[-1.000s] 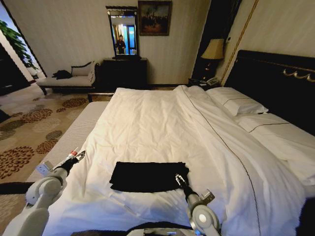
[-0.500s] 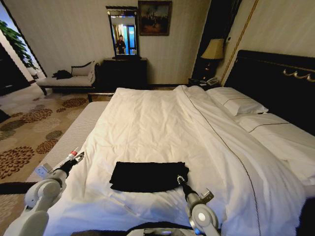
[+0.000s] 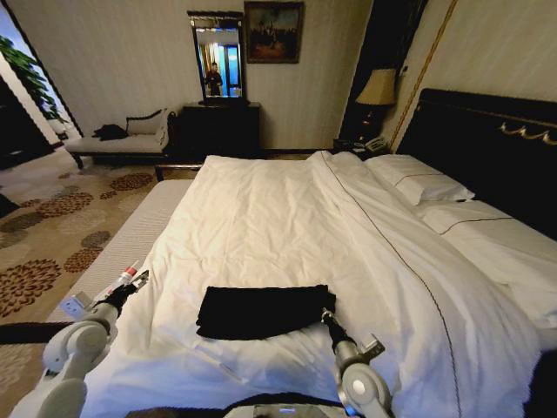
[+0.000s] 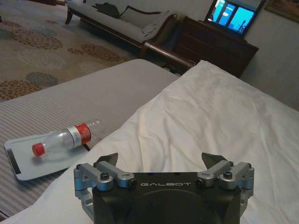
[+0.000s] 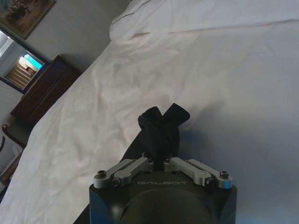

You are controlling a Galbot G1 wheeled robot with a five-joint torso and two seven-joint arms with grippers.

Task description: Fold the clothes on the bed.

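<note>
The clothes, a black T-shirt [image 3: 259, 311], lie folded into a flat strip on the near part of the bed [image 3: 287, 209], on its white duvet. My right gripper [image 3: 327, 317] is at the shirt's right end. In the right wrist view it [image 5: 160, 161] is shut on a bunched corner of the black fabric [image 5: 161, 126], lifted a little off the duvet. My left gripper [image 3: 128, 286] is over the duvet near the bed's left edge, apart from the shirt. In the left wrist view it [image 4: 161, 161] is open with nothing between its fingers.
A clear plastic bottle with a red cap [image 4: 65, 139] lies on a white tray [image 4: 23, 163] on the grey striped bench beside the bed. Pillows [image 3: 418, 185] and the dark headboard [image 3: 487, 144] are at the right. A chaise [image 3: 122, 139] and dresser [image 3: 218, 126] stand by the far wall.
My right gripper has drawn back slightly to the right with the shirt's corner, and the shirt has shifted a little with it. The left arm has barely moved.
</note>
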